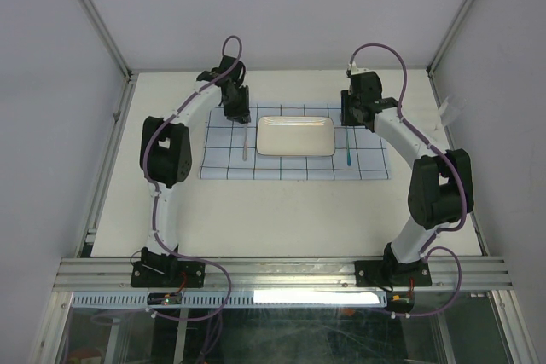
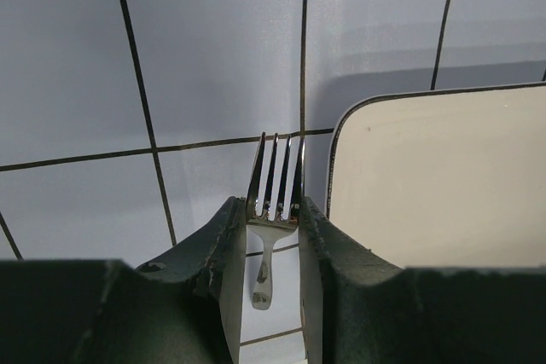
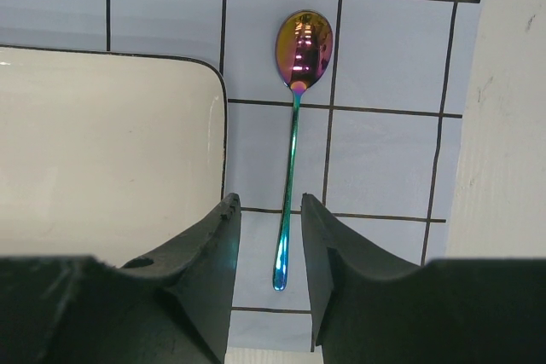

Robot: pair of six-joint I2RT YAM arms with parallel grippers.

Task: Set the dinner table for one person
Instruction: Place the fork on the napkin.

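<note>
Plain white plate [image 1: 295, 135] on the gridded cloth [image 1: 230, 164], mid dinner table [image 1: 281, 219] — left gripper [image 2: 271, 206] pinches the fork [image 2: 273, 214], its handle foreshortened; right gripper [image 3: 269, 202] straddles the spoon [image 3: 304, 47], jaws apart — wrist views crop the plate.

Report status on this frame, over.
Left gripper shut on fork, beside plate. Right gripper open, straddling spoon handle, not touching. Dinner table: cloth, plate, spoon down. No obstruction seen.
</note>
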